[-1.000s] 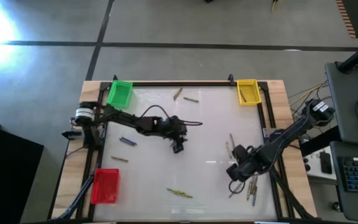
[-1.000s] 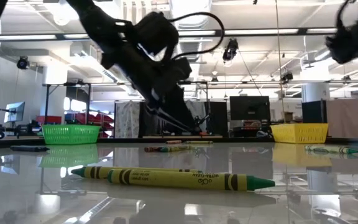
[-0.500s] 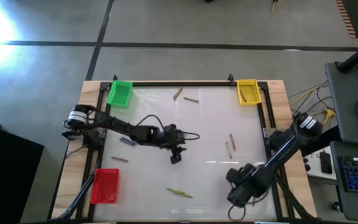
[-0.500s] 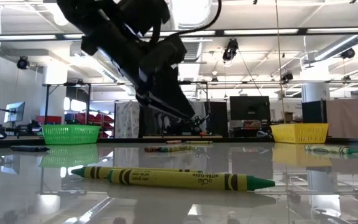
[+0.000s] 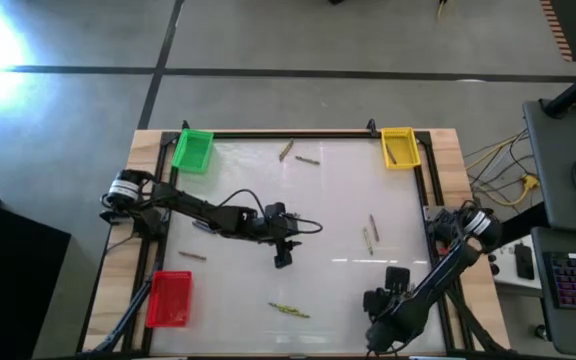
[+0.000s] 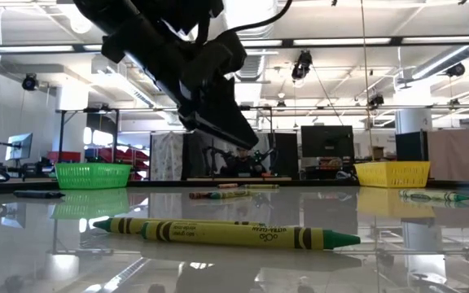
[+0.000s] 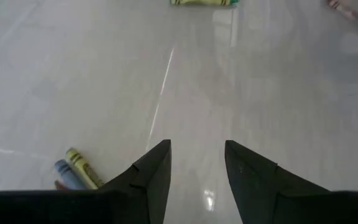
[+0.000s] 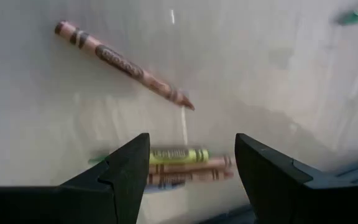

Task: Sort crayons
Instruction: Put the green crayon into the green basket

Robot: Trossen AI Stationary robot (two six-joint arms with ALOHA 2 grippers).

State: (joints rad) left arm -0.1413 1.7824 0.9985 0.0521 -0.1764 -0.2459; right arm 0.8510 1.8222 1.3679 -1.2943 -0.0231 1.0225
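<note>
Crayon sort — both arms empty, approach stage.

Left gripper (image 5: 283, 259) mid-table, fingers parted, nothing between them; yellow-green crayons (image 5: 290, 311) lie nearer the front edge. Right gripper (image 8: 188, 171) at front right, jaws wide over a small crayon cluster (image 8: 179, 167) — best to centre on one stick, descend square, close gently to avoid scattering neighbours.

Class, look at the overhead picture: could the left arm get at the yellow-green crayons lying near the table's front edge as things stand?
Probably yes. The left gripper hangs over bare table with its fingers apart and empty, and the yellow-green crayons lie just ahead with nothing between them. The right gripper is off to one side.
</note>
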